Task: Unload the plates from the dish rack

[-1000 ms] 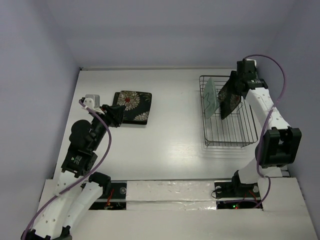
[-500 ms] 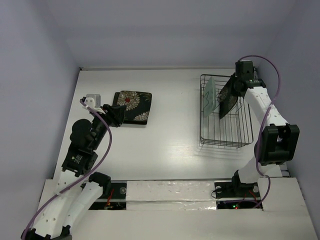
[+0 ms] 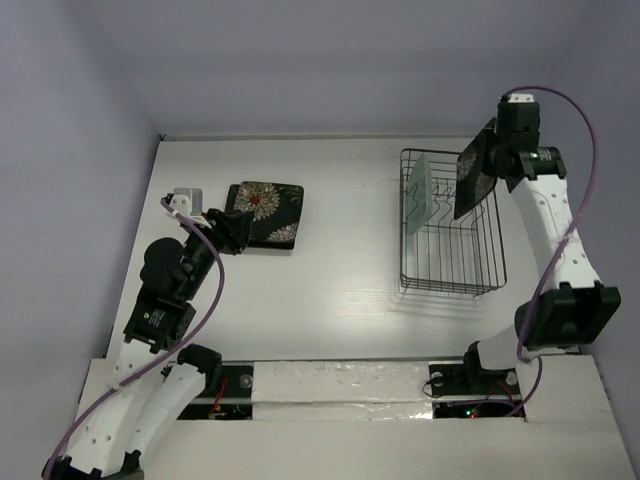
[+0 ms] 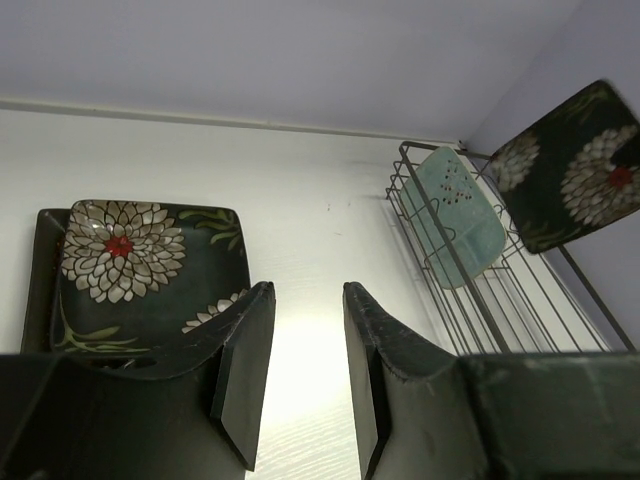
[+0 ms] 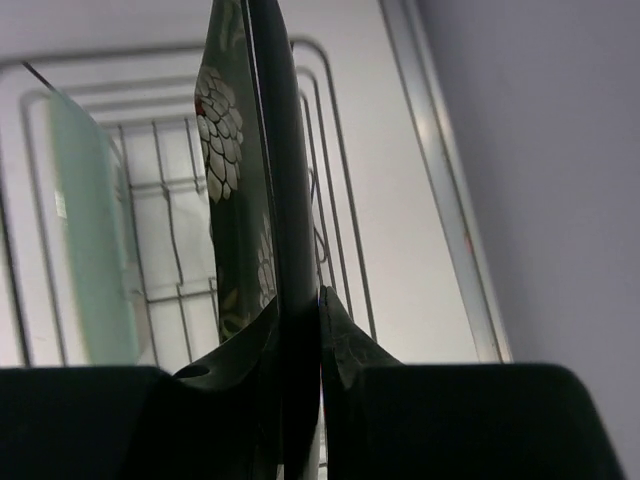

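Sam: What shows from up top?
Kim: A wire dish rack [image 3: 450, 240] sits on the right side of the white table [image 3: 330, 290]. A pale green plate [image 3: 421, 190] stands on its edge inside it, at the far left corner. The right gripper [image 3: 496, 152] is pinched tight on the held flower plate [image 3: 472, 180] — that plate is tipped up on edge, over the far right part of the rack.
Sam: And the other side?
Kim: The flat flower plate [image 3: 268, 212] lies on the table, well apart from the rack. The left gripper [image 3: 237, 230] is right by its left edge. I can't tell if it touches.
Sam: What does the left wrist camera see?
Kim: Its two fingers [image 4: 245, 370] are apart, with only bare table between them. The flat flower plate is on the left, lying on top of another dark plate [image 4: 42, 265] — only that one's edge peeks out. Far off on the right is the rack with the green plate in it, and the held flower plate is up in the air.
Sam: And the right wrist camera?
Kim: The two fingers [image 5: 345, 345] squeeze the thin edge of the held flower plate from both sides. The plate stands straight up in the middle. The green plate is to its left, down in the rack, not touching it.
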Controlling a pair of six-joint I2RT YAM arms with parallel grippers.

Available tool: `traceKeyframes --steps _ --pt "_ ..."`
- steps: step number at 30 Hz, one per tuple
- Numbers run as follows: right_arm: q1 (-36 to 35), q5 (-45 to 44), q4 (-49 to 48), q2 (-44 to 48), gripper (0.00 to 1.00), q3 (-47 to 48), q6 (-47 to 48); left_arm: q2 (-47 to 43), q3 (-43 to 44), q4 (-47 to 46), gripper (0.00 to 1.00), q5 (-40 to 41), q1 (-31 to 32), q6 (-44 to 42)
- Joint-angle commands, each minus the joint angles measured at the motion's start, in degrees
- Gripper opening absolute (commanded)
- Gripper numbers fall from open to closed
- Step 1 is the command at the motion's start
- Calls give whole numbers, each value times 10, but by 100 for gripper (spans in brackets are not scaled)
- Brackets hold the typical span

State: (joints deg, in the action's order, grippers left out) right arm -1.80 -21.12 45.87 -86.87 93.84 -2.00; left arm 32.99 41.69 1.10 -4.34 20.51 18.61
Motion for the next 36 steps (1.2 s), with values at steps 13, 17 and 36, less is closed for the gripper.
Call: traceKeyframes --steps 13,17,36 --pt "-178 189 -309 171 0 -41 -213 -14 -1 -30 31 -3 -14 2" --pt "-265 198 -469 99 0 -57 -309 -24 -2 -28 31 2 -14 1" --pt "-406 74 -714 -265 0 -38 -628 -29 -5 -29 31 -11 -14 2"
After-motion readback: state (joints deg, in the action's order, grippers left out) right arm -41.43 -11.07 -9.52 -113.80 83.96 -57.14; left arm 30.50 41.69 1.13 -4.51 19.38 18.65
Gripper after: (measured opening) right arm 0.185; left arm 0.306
